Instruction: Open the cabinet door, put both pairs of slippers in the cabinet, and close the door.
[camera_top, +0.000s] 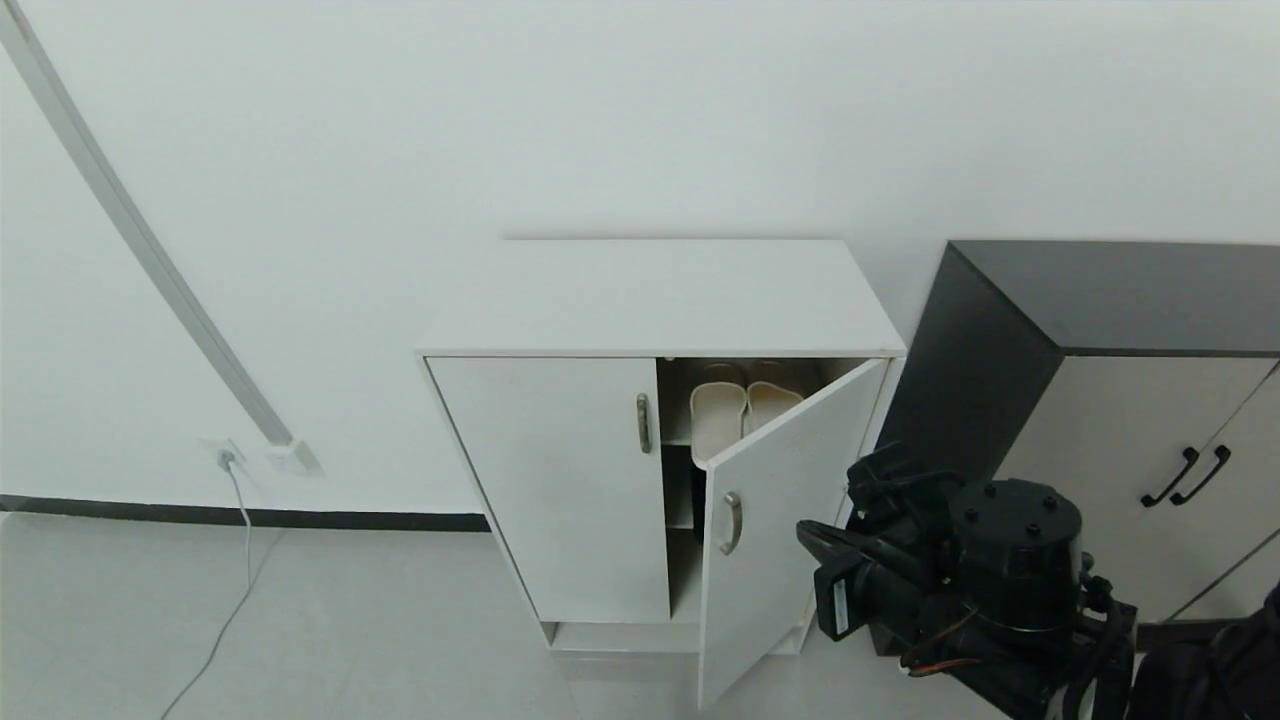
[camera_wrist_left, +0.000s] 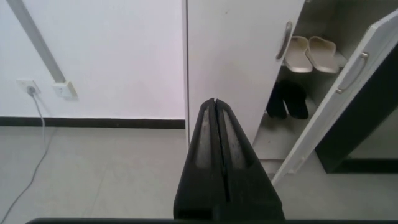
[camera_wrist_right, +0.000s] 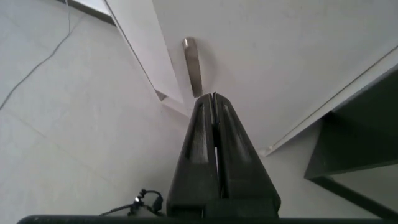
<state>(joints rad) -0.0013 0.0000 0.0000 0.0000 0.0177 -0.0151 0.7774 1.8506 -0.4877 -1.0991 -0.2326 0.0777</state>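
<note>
The white cabinet (camera_top: 660, 300) has its left door (camera_top: 550, 480) closed and its right door (camera_top: 780, 520) swung half open. A beige pair of slippers (camera_top: 730, 412) rests on the upper shelf, also in the left wrist view as the beige pair (camera_wrist_left: 311, 53). On the shelf below sits a black pair of slippers (camera_wrist_left: 287, 99). My left gripper (camera_wrist_left: 215, 102) is shut and empty, held out in front of the closed door. My right gripper (camera_wrist_right: 214, 98) is shut with nothing in it, close to the outer face of the open door just beside its handle (camera_wrist_right: 193, 65).
A dark cabinet (camera_top: 1100, 300) with pale doors stands right of the white one, close behind the open door. A wall socket (camera_top: 225, 458) with a trailing cable is low on the left wall. Grey floor (camera_top: 300, 620) spreads in front.
</note>
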